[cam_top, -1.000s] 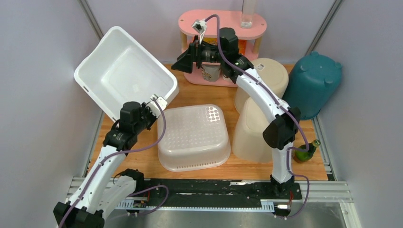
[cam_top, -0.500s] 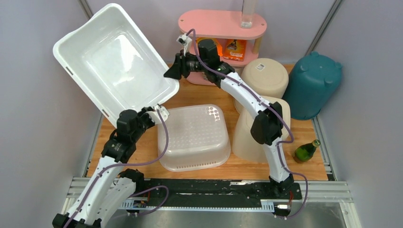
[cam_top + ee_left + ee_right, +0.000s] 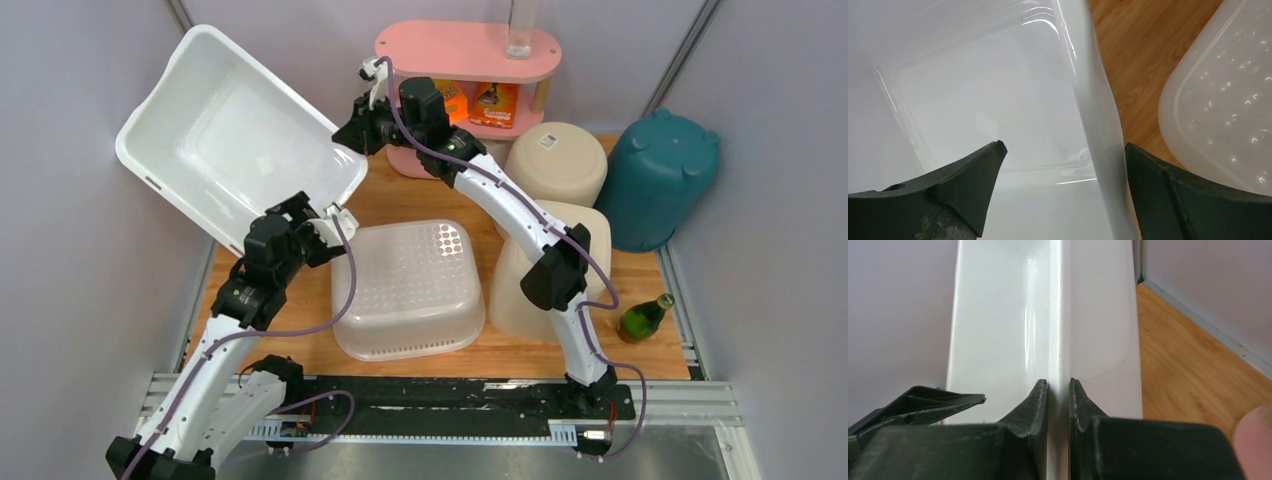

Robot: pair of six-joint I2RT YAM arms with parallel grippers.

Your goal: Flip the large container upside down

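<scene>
large white tub (image 3: pixel 230 140) sat tipped steeply at the left rear of the workspace. its open side faced up and to the right, and its bottom faced the left wall. most of it was clear of the table (image 3: pixel 405 200). the left arm hid the lowest corner, so we could not tell whether that corner touched the wood.

right gripper (image 3: pixel 347 135) reached across from the right and held the tub at its far right corner. in the right wrist view its fingers (image 3: pixel 1035 400) were pinched tight on the thin rim, one on each face.

left gripper (image 3: pixel 318 218) was at the tub's near right edge with its jaws spread wide and holding nothing. in the left wrist view its fingers (image 3: pixel 968 175) straddled the side wall, one inside the tub and one outside. we could not tell whether the outer finger touched the wall.

just beside the tub's lower edge, a clear dotted basin (image 3: pixel 410 290) lay upside down on the table. right of it stood two beige bins (image 3: pixel 555 160), also upside down, one behind the other. a teal bin (image 3: pixel 660 175) was at the far right, and a green bottle (image 3: pixel 645 320) stood near the right front edge. a pink shelf (image 3: pixel 465 45) stood against the back wall, behind the right arm.
</scene>
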